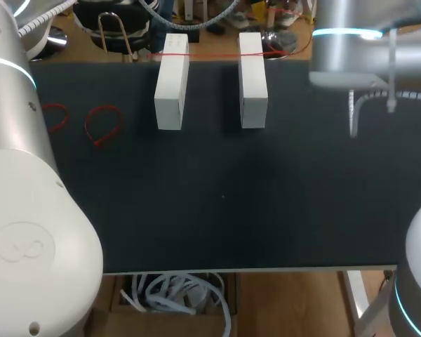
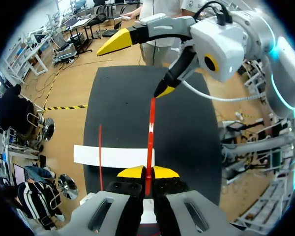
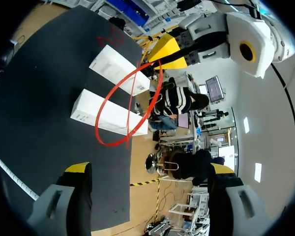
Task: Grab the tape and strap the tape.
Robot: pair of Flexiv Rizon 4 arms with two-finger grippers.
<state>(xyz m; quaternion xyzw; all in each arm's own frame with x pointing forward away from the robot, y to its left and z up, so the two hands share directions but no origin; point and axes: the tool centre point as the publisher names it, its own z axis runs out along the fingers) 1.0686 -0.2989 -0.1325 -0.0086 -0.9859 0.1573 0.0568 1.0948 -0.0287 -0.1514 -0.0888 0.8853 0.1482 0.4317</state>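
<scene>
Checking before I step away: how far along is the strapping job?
Grabbed: the left gripper is shut on the red strap, which curves into a loop. In hand: the open right gripper faces it. Left: fastening the loop; I can't tell it's closed.

The left white block (image 1: 172, 84) and right white block (image 1: 252, 83) lie parallel, apart, on the black table (image 1: 217, 203).
</scene>
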